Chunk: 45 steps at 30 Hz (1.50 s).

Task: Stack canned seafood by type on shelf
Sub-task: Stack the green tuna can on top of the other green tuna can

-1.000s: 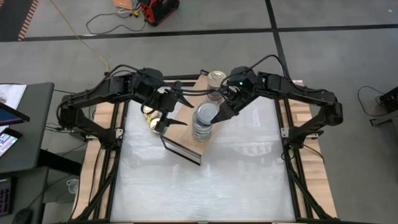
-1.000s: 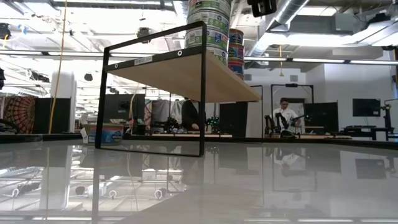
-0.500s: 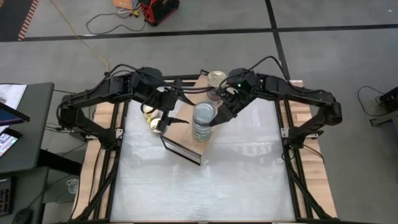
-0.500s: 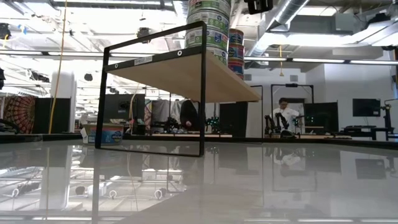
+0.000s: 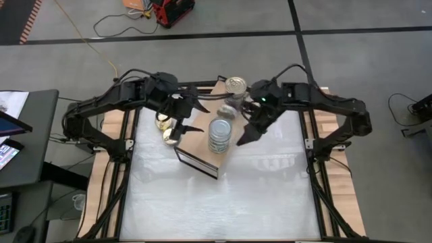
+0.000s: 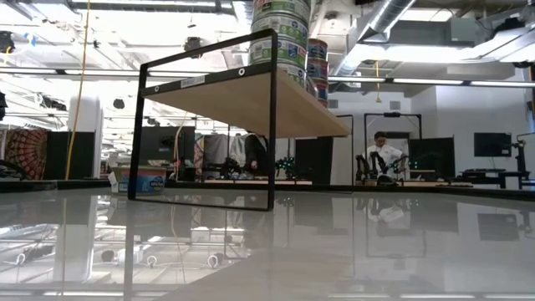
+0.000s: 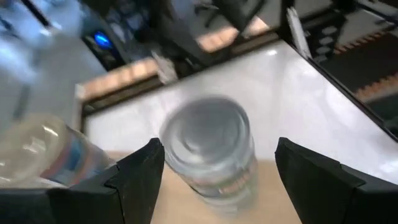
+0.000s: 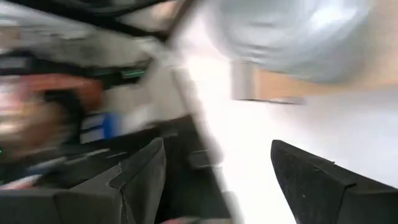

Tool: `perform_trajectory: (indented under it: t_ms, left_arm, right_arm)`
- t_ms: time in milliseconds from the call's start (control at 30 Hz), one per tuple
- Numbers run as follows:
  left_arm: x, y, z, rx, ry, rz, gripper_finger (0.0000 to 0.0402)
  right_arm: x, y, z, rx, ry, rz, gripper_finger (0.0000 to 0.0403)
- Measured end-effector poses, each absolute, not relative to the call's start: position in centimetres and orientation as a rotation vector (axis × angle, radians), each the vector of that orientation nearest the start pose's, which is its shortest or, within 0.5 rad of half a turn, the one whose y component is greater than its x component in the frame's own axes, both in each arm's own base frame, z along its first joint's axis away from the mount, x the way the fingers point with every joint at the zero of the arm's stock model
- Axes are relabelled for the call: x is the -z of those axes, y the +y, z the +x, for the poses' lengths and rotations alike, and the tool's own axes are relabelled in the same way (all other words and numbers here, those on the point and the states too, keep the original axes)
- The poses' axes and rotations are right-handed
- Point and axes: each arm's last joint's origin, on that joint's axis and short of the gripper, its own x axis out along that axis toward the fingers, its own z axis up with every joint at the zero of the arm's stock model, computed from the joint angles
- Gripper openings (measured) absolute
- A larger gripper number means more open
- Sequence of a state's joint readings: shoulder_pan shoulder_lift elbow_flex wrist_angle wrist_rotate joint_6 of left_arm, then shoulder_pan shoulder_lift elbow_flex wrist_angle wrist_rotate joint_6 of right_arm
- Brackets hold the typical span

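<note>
Sitting on the shelf (image 5: 202,145) near its right edge: tall stack of silver tins (image 5: 220,135). Hovering wide open just right of that stack, gripping nothing: right gripper (image 5: 244,138). Hanging open over the shelf's left side, also empty: left gripper (image 5: 183,129). Standing farther back: another tin stack (image 5: 235,86).

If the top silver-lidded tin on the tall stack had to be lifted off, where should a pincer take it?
Probably across the rim of the top silver-lidded tin, coming straight down from above. It lies flat and round on the tall stack on the shelf, so opposite points of its short side wall suit open fingers. The right pincer, open beside the stack, looks nearest; the left pincer is also open.
</note>
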<state>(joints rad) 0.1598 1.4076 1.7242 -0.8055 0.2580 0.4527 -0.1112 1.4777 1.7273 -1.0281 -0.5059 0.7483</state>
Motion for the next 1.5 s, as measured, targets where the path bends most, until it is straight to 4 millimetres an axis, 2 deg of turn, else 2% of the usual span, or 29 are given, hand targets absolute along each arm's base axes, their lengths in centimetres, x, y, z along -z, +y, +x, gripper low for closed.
perform_trajectory:
  t_ms: [100, 200, 367, 533, 667, 800, 900, 1000, 1167, 1333, 1500]
  left_arm:
    - [-43.9, 4.0, 27.3, 0.248, 0.477, 0.323, 0.0295]
    - [-43.8, 3.7, 27.1, 0.216, 0.459, 0.351, 0.0295]
    - [-44.0, 3.5, 26.6, 0.158, 0.464, 0.371, 0.0295]
    - [-43.4, 4.3, 25.5, 0.154, 0.498, 0.324, 0.0295]
    - [-40.4, 6.2, 24.7, 0.059, 0.525, 0.322, 0.0295]
    - [-36.8, 10.3, 23.8, -0.119, 0.421, 0.323, 0.0295]
    - [-34.0, 12.9, 22.7, -0.172, 0.406, 0.317, 0.0295]
    - [-32.3, 14.3, 22.1, -0.142, 0.413, 0.326, 0.0295]
    - [-30.2, 16.3, 23.1, -0.151, 0.427, 0.395, 0.0295]
    - [-28.5, 18.1, 24.4, -0.163, 0.444, 0.470, 0.0295]
    - [-27.7, 19.1, 24.6, -0.140, 0.432, 0.457, 0.0295]
  right_arm:
    - [-42.2, -0.4, 26.4, 0.090, 0.922, 0.780, 0.0311]
    - [-42.8, 1.3, 25.2, 0.167, 0.883, 0.678, 0.0311]
    - [-42.7, 3.8, 24.7, 0.236, 0.862, 0.533, 0.0311]
    - [-41.2, 6.2, 24.5, 0.280, 0.872, 0.349, 0.0311]
    - [-39.4, 7.6, 24.3, 0.332, 0.883, 0.231, 0.0311]
    - [-37.6, 8.8, 23.8, 0.412, 0.891, 0.074, 0.0311]
    - [-37.3, 9.5, 23.4, 0.432, 0.864, -0.019, 0.0311]
    - [-37.7, 9.3, 22.9, 0.431, 0.852, -0.074, 0.0311]
    - [-38.9, 6.8, 21.7, 0.572, 0.757, -0.120, 0.0311]
    - [-38.1, 4.2, 20.9, 0.671, 0.737, -0.081, 0.0311]
    - [-36.6, 3.5, 21.2, 0.689, 0.626, 0.009, 0.0311]
